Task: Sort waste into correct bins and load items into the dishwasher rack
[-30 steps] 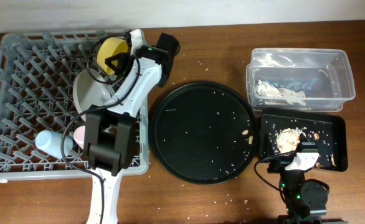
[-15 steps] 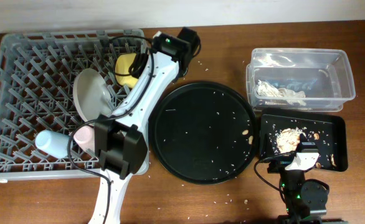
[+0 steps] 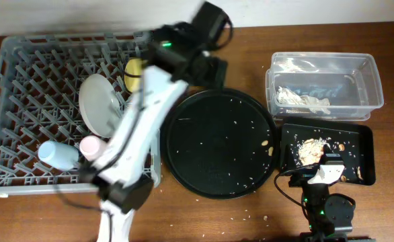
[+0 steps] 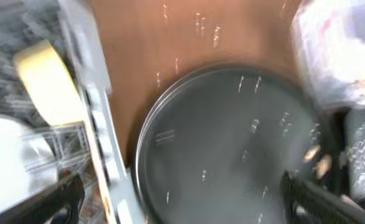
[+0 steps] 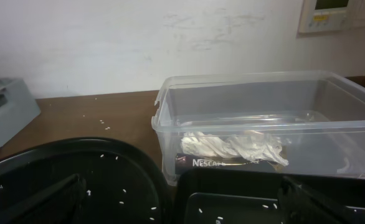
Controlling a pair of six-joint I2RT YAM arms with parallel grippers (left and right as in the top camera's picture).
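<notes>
Dishwasher rack (image 3: 22,107) lies to the left of your left pincer (image 4: 179,186). It holds the yellow bowl (image 3: 134,74) on edge by its right wall, along with the plate (image 3: 97,107), the blue cup (image 3: 56,154) and the pink cup (image 3: 91,144).

Your left arm stretches in a long, motion-blurred line from its base at the near table edge up past the rack's right wall. Its wrist is high and its camera looks down. The left pincer is spread wide with nothing between its fingers, and beneath it is the far rim of the round black tray (image 3: 217,144).

Half a second ago the left pincer sat at the rack's wall, right beside the bowl. It has since swung right, clear of the rack, and the bowl stays behind in the rack.

Your right pincer (image 5: 179,193) is also spread wide and empty, parked as before at the near edge of the black tray (image 3: 366,134). The food scraps (image 3: 311,148) lie just ahead of it, and the clear tub (image 5: 232,99) holding the napkin (image 5: 232,146) is beyond.

To the right of the left pincer, bare table (image 3: 251,60) runs to the tub.
</notes>
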